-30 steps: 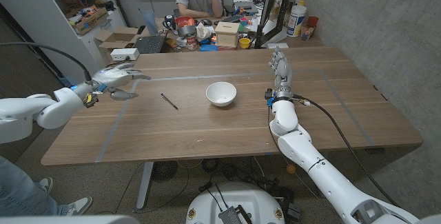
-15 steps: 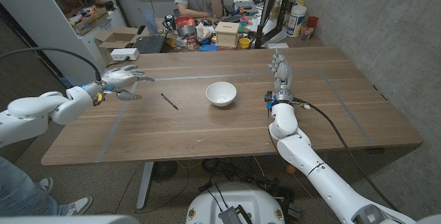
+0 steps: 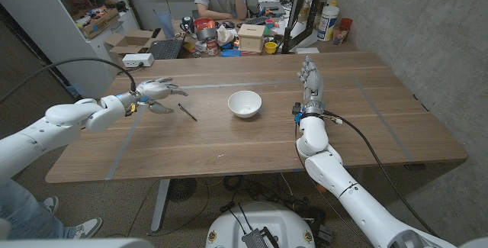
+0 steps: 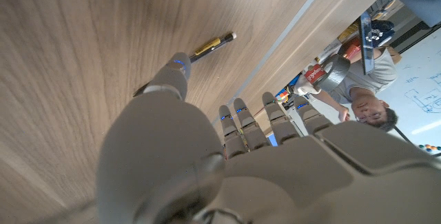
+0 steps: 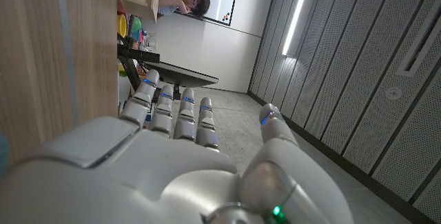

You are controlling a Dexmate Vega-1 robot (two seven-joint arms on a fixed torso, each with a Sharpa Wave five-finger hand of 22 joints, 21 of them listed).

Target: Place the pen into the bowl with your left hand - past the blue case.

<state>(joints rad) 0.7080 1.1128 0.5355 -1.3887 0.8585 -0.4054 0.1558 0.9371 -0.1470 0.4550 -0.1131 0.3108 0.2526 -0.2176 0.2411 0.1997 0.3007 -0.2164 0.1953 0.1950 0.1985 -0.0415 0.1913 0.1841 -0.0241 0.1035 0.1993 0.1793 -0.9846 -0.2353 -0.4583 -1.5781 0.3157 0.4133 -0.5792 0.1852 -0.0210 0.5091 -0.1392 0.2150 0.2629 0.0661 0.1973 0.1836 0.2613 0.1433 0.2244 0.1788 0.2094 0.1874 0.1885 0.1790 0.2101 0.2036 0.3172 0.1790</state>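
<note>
Pen [image 3: 187, 111], slim and dark with a gold band near one end, lies flat on the table [image 3: 229, 145] left of the white bowl [image 3: 245, 103]. Left hand [image 3: 158, 93] hovers just beside it, fingers spread, holding nothing. Right hand [image 3: 309, 80] stands upright near the right edge, fingers straight and apart.

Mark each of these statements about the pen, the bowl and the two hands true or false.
1. The pen lies on the table, left of the bowl. True.
2. The left hand holds the pen. False: its fingers are spread beside the pen, holding nothing.
3. The bowl is white. True.
4. The right hand rests in the bowl. False: it stands upright, apart from the bowl, to the right.
5. A blue case lies between pen and bowl. False: only bare wood there.
</note>
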